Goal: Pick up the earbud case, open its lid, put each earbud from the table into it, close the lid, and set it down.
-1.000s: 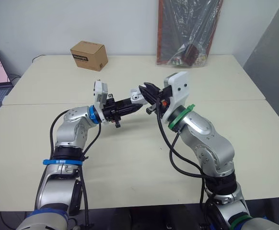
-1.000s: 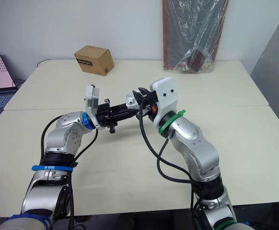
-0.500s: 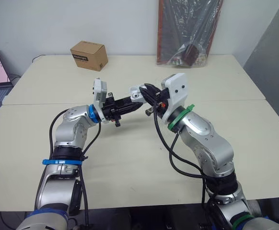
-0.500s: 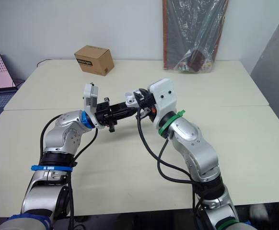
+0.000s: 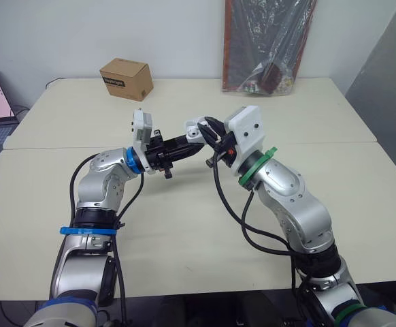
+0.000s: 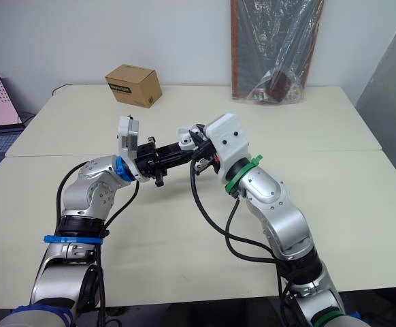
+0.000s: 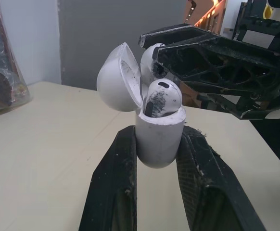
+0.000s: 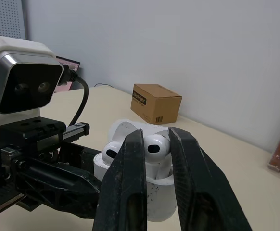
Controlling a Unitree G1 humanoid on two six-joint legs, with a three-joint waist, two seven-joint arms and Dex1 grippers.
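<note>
Earbud case [image 5: 194, 129] is held in mid-air over the centre of the table [image 5: 184, 225], well apart from every edge, with open tabletop all round. Cardboard box [image 5: 126, 78] stands at 11 o'clock, well clear. Left gripper [image 5: 190, 141] reaches in from 8 o'clock, forearm near level. Right gripper [image 5: 209, 131] comes in from 4 o'clock, elbow bent.

Left wrist view: left fingers [image 7: 123, 168] clamp the case body. Lid [image 7: 117, 84] is hinged open, with one seated earbud [image 7: 162, 98].

Right wrist view: right fingers [image 8: 130, 168] pinch the second earbud [image 8: 155, 143] at the case mouth.

Left pincer [image 7: 158, 134] and right pincer [image 8: 155, 134] both clamped; pointing at each other, tips close together.
</note>
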